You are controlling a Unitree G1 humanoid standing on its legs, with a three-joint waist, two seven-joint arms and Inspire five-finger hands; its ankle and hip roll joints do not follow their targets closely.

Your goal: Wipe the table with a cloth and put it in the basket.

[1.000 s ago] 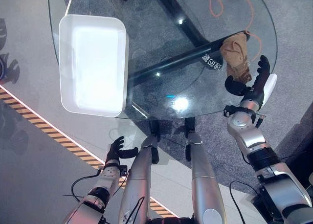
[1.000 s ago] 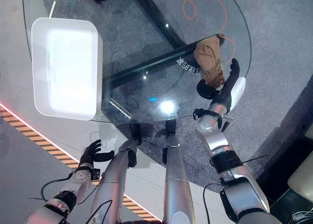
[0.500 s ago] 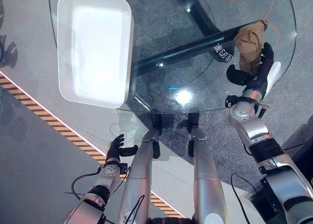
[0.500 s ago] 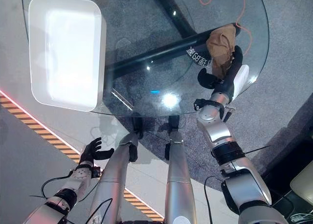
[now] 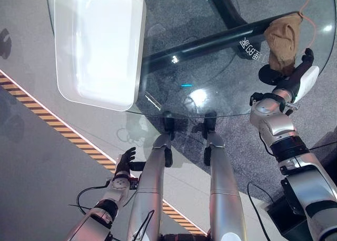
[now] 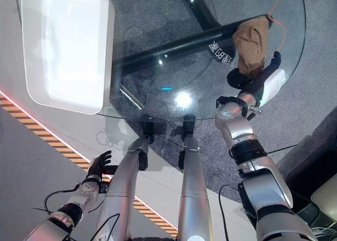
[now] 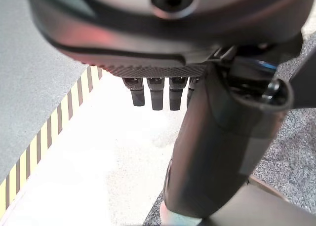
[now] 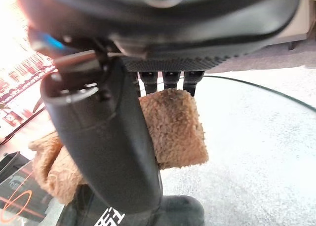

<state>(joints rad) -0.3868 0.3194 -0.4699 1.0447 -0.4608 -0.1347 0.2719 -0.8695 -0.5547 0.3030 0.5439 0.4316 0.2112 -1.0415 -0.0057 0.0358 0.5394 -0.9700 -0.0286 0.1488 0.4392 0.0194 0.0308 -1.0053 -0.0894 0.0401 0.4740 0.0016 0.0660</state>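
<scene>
Cloth point(image 5: 284, 38) has stayed in place on the glass table and right hand point(image 5: 295, 79) has lowered to it, hand open around the cloth, not yet gripping; left hand point(image 5: 124, 162) hangs low, fingers relaxed, idle.

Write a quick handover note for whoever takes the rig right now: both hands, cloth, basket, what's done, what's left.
Right robot hand: at the glass table's right edge, thumb and fingers open around the brown cloth, which lies on the glass.
Left robot hand: open, idle, low beside the table.
Basket: white, on the table's left side, with no cloth in it.
Done: right hand brought to the cloth.
Left: grasp the cloth, wipe, then drop the cloth in the basket.
</scene>
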